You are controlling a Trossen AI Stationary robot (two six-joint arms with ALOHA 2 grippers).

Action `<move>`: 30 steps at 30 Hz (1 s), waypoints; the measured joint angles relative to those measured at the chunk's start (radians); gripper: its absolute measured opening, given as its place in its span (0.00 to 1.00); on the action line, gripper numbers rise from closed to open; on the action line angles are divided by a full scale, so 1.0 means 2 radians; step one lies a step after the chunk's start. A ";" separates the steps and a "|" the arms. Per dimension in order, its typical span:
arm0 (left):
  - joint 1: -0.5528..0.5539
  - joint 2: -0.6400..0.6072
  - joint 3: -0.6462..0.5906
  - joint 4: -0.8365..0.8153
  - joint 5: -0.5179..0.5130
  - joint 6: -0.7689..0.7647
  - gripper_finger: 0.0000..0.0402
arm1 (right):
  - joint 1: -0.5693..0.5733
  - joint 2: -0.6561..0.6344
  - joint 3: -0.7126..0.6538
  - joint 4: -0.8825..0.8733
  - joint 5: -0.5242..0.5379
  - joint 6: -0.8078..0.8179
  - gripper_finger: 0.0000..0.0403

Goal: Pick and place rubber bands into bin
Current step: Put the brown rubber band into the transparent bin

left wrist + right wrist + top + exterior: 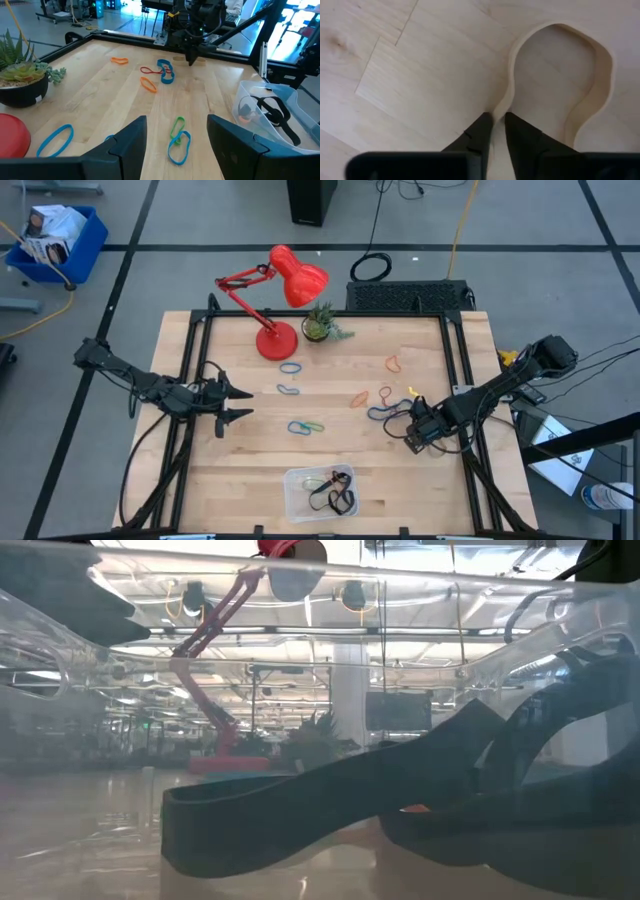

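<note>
Nearest you, the bin (318, 492) sat at the table's front edge with a few rubber bands, black ones among them, already inside. Mid-table, your right gripper (499, 124) was down at the wood, fingers pinched on the edge of a tan band (600, 75) that lay flat; the grip looked thin, only a sliver of rubber between the tips, so it could have slipped free on the lift or snapped back. Your left gripper (238, 403) waited over the left side, fingers spread and empty. A blue-and-green pair (305, 426) lay between the two arms, with other blue (289, 368) and orange bands (394, 363) farther back. Beyond those, the red lamp (285, 290) and small plant (320, 325) crowded the far edge. The lane from right gripper to bin looked open.
</note>
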 joint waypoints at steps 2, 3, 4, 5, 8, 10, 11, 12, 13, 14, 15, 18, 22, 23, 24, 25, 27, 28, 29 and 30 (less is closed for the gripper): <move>0.000 0.000 0.000 0.000 0.000 0.000 0.53 | 0.000 0.000 0.000 -0.003 0.000 0.000 0.07; 0.000 0.000 0.000 0.000 0.000 0.000 0.53 | 0.000 0.000 0.000 -0.003 0.000 0.000 0.04; 0.000 0.000 0.000 0.000 0.000 0.000 0.53 | 0.000 0.000 0.000 -0.002 0.000 0.000 0.02; 0.000 0.000 0.000 0.000 0.000 0.000 0.53 | 0.000 0.000 0.000 -0.002 0.000 0.000 0.01; 0.000 0.000 0.000 0.000 0.000 0.000 0.53 | 0.000 0.000 0.000 -0.002 0.000 0.007 0.02; 0.000 0.000 0.000 0.000 0.000 0.000 0.53 | 0.000 0.000 0.000 -0.002 0.000 0.011 0.02; 0.000 0.000 0.000 0.000 0.000 0.000 0.53 | 0.000 0.000 0.000 -0.003 0.000 0.012 0.01; 0.000 0.000 0.000 0.000 0.000 0.000 0.53 | 0.000 0.000 0.000 -0.003 0.000 0.012 0.01; 0.000 0.000 0.000 0.000 0.000 0.000 0.53 | 0.000 0.000 0.000 -0.003 0.000 0.012 0.01; 0.000 0.000 0.000 0.000 0.000 0.000 0.53 | 0.000 0.000 0.000 -0.003 0.000 0.013 0.01; 0.000 0.000 0.000 0.000 0.000 0.000 0.53 | 0.000 0.000 0.000 -0.003 0.000 0.013 0.01; 0.000 0.000 0.000 0.000 0.000 0.000 0.53 | 0.000 -0.002 0.000 0.006 0.007 0.012 0.01; 0.000 0.000 0.000 0.000 0.000 0.000 0.53 | 0.000 -0.019 0.014 0.056 0.039 -0.007 0.00; 0.000 0.000 0.000 0.000 0.000 0.000 0.53 | 0.000 -0.028 0.018 0.067 0.050 -0.016 0.00; 0.000 0.000 0.000 0.000 0.000 0.000 0.53 | 0.001 -0.037 0.020 0.079 0.065 -0.025 0.00; 0.000 0.000 0.000 0.000 0.000 0.000 0.53 | 0.001 -0.045 0.022 0.091 0.081 -0.034 0.00; 0.000 0.000 0.000 0.000 0.000 0.000 0.53 | 0.000 -0.067 0.029 0.138 0.124 -0.062 0.00; 0.000 0.000 0.000 0.000 0.000 0.000 0.53 | 0.000 -0.080 0.032 0.170 0.146 -0.080 0.00; 0.000 0.000 0.000 0.000 0.000 0.000 0.53 | 0.001 -0.092 0.033 0.206 0.167 -0.104 0.00; 0.000 0.000 0.000 0.000 0.000 0.000 0.53 | 0.001 -0.102 0.032 0.240 0.185 -0.131 0.00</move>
